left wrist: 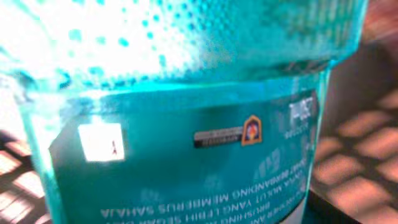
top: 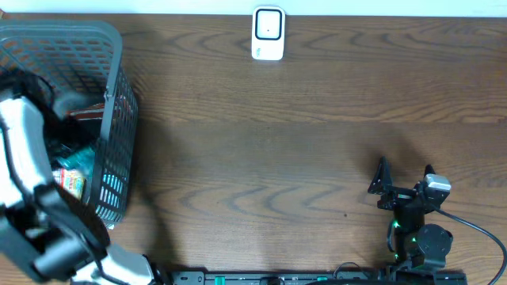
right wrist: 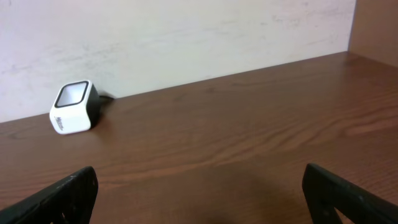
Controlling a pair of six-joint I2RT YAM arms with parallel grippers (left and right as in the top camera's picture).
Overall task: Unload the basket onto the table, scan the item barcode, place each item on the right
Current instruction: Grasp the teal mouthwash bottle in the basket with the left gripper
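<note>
Plainly, the left arm (top: pixel 24 150) is the nearer one: it reaches down into the basket (top: pixel 119 95), and its wrist camera is filled by a teal bottle (left wrist: pixel 186 155) pressed right up against the lens. The bottle is inside the basket, at the left gripper. The label print reads upside down across the frame. The bottle overflows the view, so its long axis cannot be told. No finger of the left gripper shows in any view, so whether it has closed on the bottle cannot be told.

The right gripper (top: pixel 404 176) hangs well to the right of the basket, near the table's front edge, with its jaws spread wide and nothing between them. The scanner (top: pixel 268 33) stands right of the basket at the far edge. Bare table (top: pixel 277 142) stretches from the basket wall to it. Judging from this, the bottle must first rise clear of the basket's rim; after that the way across is unobstructed.
</note>
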